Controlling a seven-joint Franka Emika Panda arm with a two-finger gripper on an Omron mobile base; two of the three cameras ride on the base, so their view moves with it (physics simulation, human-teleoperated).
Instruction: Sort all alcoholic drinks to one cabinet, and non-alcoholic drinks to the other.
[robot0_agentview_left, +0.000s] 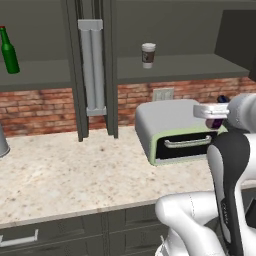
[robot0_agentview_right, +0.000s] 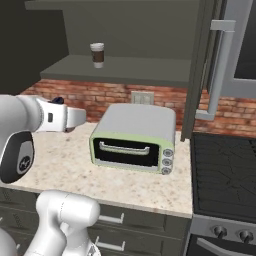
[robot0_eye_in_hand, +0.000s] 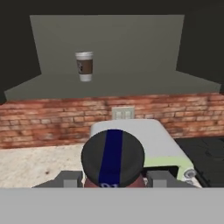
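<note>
The hand (robot0_eye_in_hand: 113, 181) is clenched on the small purple bottle (robot0_eye_in_hand: 113, 159), whose dark cap points toward the open right-hand cabinet (robot0_agentview_left: 200, 67). It hovers above the bench (robot0_agentview_left: 75, 170), just beside the toaster oven (robot0_agentview_left: 170, 132). The shelf lies ahead of the hand and higher, with the coffee cup (robot0_agentview_left: 148, 55) standing on it. The green bottle (robot0_agentview_left: 8, 50) stands in the left-hand cabinet (robot0_agentview_left: 40, 75), well apart.

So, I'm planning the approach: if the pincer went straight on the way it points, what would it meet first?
Probably the brick wall above the toaster oven; the pincer holds the purple bottle. Depth is unclear.
</note>
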